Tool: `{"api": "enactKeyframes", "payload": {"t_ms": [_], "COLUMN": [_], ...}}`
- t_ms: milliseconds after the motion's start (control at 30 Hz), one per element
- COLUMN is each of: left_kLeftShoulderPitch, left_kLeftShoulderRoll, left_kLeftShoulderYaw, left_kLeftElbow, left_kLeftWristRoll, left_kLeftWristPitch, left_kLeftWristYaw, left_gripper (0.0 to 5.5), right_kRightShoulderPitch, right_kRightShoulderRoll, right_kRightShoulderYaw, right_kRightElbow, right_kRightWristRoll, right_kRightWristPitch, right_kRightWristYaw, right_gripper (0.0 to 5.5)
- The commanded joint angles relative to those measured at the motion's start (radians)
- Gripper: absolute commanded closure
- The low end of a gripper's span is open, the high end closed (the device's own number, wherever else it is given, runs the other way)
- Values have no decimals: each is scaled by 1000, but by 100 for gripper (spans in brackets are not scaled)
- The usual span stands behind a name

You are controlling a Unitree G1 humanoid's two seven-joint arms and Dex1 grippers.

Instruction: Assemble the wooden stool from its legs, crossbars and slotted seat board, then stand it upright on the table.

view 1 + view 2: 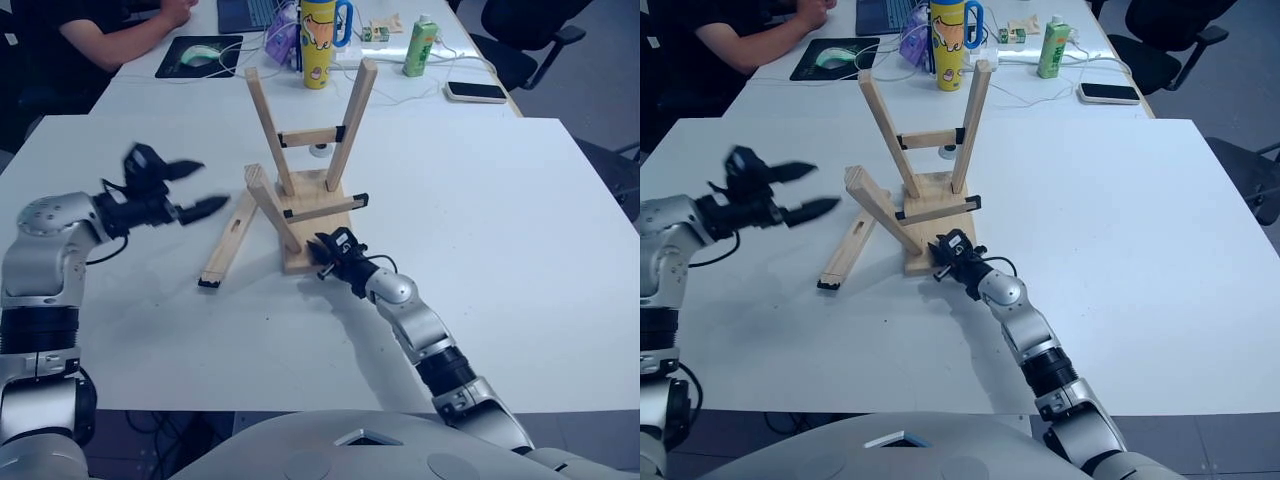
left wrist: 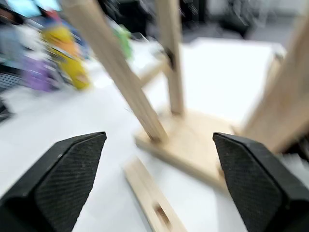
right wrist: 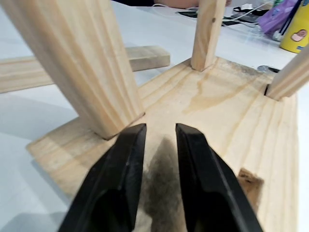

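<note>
Stool: you have it upside down near the middle of the tabletop (image 1: 500,250), with the seat board (image 1: 318,225) lying flat and three legs standing up from it
Far pair: the left far leg (image 1: 268,125) and right far leg (image 1: 352,120) spread apart as they rise, and the upper crossbar (image 1: 310,137) joins them about halfway up
Near side: the near leg (image 1: 272,208) leans toward your left from the board's near left part; the lower crossbar (image 1: 325,208) runs from it to the right, low over the board, and its dark right end is joined to nothing
Loose leg (image 1: 228,240): it lies flat on the tabletop just left of the board, slotted face up
Open slot (image 3: 251,181): a rough cut-out shows in the board close to your right tool
Left tool (image 1: 208,187): fingers spread wide and holding nothing; it hangs above the tabletop to the left of the stool and the loose leg
Right tool (image 3: 160,140): at the board's near edge beside the foot of the near leg, its fingers close together with a narrow gap and nothing between them
Behind: a yellow cup (image 1: 320,40), a green carton (image 1: 420,47) and a phone (image 1: 476,91) sit on the next tabletop
</note>
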Motion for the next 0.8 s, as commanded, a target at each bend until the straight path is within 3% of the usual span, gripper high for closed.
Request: {"api": "enactKeyframes", "payload": {"t_ms": [33, 167, 300, 500, 567, 667, 733, 800], "left_kLeftShoulderPitch": [-92, -152, -188, -349, -309, -75, 31, -18], "left_kLeftShoulderRoll": [-165, -280, -362, -358, -368, -312, -306, -322], "left_kLeftShoulderYaw": [110, 65, 14, 23, -33, -233, -263, -230], "left_kLeftElbow": [-151, -300, -421, -491, -466, -428, -428, -422], "left_kLeftWristRoll": [-112, -176, -248, -343, -342, -296, -236, -163], "left_kLeftWristPitch": [-28, 23, 83, 144, 229, 521, 544, 430], "left_kLeftWristYaw": [225, 380, 488, 585, 620, 691, 733, 749], "left_gripper": [140, 140, 196, 295, 322, 372, 408, 434], "right_kRightShoulderPitch": [55, 22, -3, -3, -7, -19, -18, -11], "right_kRightShoulderRoll": [20, 42, 53, 49, 50, 55, 54, 52], "right_kRightShoulderYaw": [-31, -57, -62, -52, -50, -34, -28, -29], "right_kRightElbow": [199, 253, 294, 315, 319, 325, 319, 311], "right_kRightWristRoll": [-49, -44, -43, -45, -46, -53, -53, -50], "right_kRightWristPitch": [54, 5, -16, -24, -24, -20, -17, -13], "right_kRightWristYaw": [-96, -130, -118, -92, -88, -72, -64, -60], "right_gripper": [437, 437, 437, 437, 437, 437, 437, 437]}}
